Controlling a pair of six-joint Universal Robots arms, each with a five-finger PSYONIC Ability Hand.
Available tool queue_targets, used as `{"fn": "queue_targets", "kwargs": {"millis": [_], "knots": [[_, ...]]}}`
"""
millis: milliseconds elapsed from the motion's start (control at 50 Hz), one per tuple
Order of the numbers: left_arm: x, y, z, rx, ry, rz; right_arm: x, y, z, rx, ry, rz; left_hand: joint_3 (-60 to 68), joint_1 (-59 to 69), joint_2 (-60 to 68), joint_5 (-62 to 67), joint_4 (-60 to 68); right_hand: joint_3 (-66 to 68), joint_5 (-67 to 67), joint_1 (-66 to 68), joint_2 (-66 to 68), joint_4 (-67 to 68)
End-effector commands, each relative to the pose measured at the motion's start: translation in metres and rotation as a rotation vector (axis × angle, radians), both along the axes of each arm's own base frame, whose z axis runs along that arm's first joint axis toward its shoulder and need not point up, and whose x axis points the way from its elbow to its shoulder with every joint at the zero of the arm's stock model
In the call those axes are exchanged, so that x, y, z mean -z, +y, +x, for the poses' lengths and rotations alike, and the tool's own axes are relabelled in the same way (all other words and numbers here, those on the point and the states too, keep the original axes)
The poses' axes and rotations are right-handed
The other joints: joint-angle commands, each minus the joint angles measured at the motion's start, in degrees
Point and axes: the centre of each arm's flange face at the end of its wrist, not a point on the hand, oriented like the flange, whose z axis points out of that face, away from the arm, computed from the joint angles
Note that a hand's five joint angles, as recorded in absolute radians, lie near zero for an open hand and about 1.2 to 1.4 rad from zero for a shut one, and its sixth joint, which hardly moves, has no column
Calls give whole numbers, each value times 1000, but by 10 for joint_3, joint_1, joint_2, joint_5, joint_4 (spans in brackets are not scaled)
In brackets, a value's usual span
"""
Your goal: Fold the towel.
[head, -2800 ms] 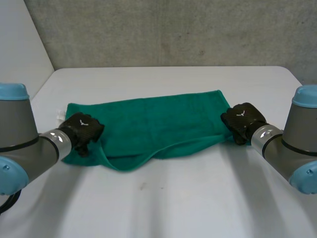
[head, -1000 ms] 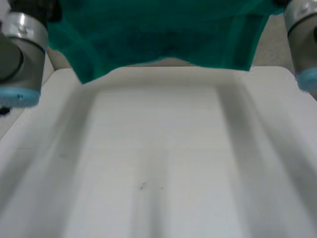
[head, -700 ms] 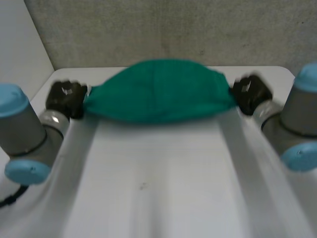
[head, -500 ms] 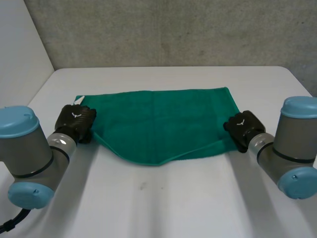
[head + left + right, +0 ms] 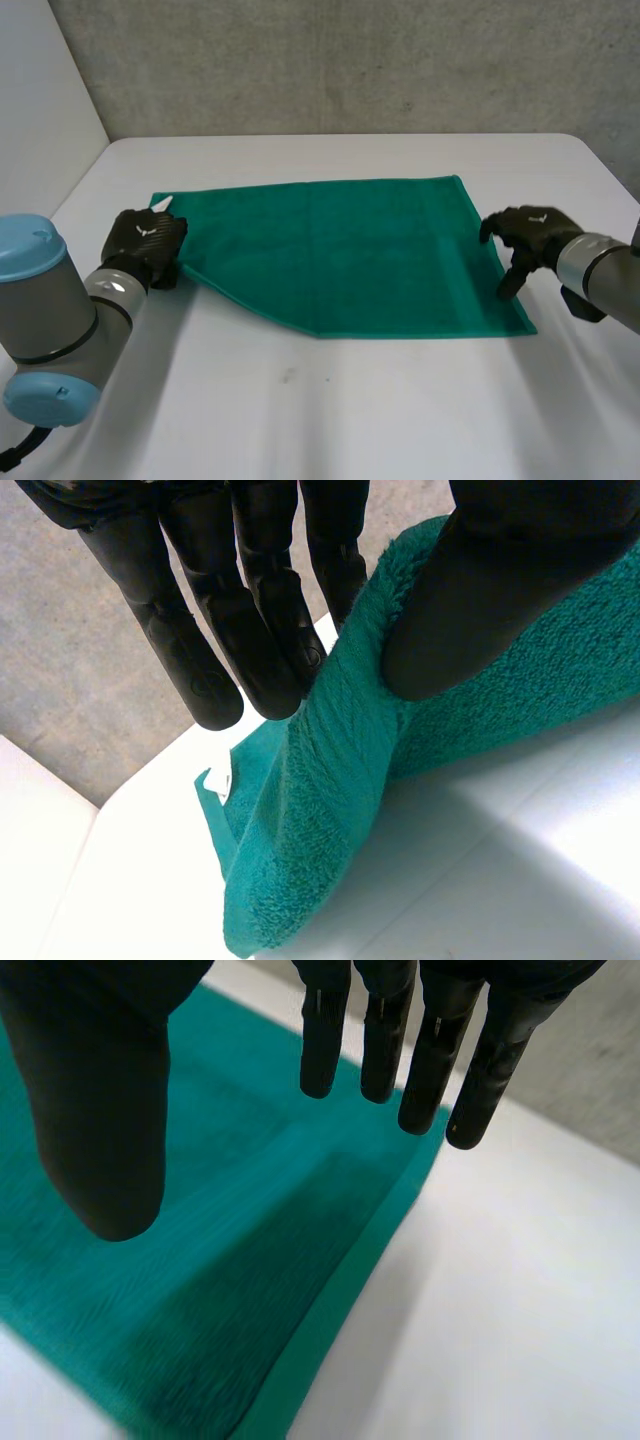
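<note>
One towel (image 5: 330, 780) edge sits pinched in left fingers (image 5: 250, 610).

White surface (image 5: 330, 420): the bare near strip and the narrower far strip give a hand free passage. The towel (image 5: 340, 255) lies flat across the middle, its left edge raised in the left hand's (image 5: 147, 245) pinch. The right hand (image 5: 525, 235), fingers straight, stands over the towel's right edge. A wall (image 5: 350, 60) bounds the far side.
</note>
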Motion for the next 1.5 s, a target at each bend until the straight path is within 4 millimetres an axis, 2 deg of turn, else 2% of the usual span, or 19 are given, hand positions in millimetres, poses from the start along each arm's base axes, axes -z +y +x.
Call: {"fn": "queue_targets", "kwargs": {"millis": [20,100,300,560,700,920,1060,1500], "knots": [[-4,-8,5,-21,6,-14,25,11,-2,-37,73,61,117,159,113,136,116,59,53,88,56,60],[-4,-13,7,-29,7,-19,39,24,-4,-81,146,57,117,159,113,136,116,96,90,125,93,97],[-2,-14,7,-29,6,-14,52,22,-3,-142,162,-23,117,159,113,136,116,157,151,185,154,158],[0,-14,7,-29,6,-8,50,14,-3,-137,156,-77,117,159,113,136,116,211,205,239,208,212],[1,-13,7,-29,4,-4,59,12,-3,-134,162,-56,117,159,113,136,116,175,169,204,172,176],[4,-12,7,-29,2,5,59,11,-6,-125,168,-47,117,159,113,136,116,103,97,132,100,104],[4,-12,7,-29,1,7,56,10,-16,-96,171,-22,117,159,113,136,116,110,104,138,107,111],[5,-11,8,-31,0,10,55,9,-16,-112,182,-22,117,159,113,136,116,135,129,163,132,136]]}}
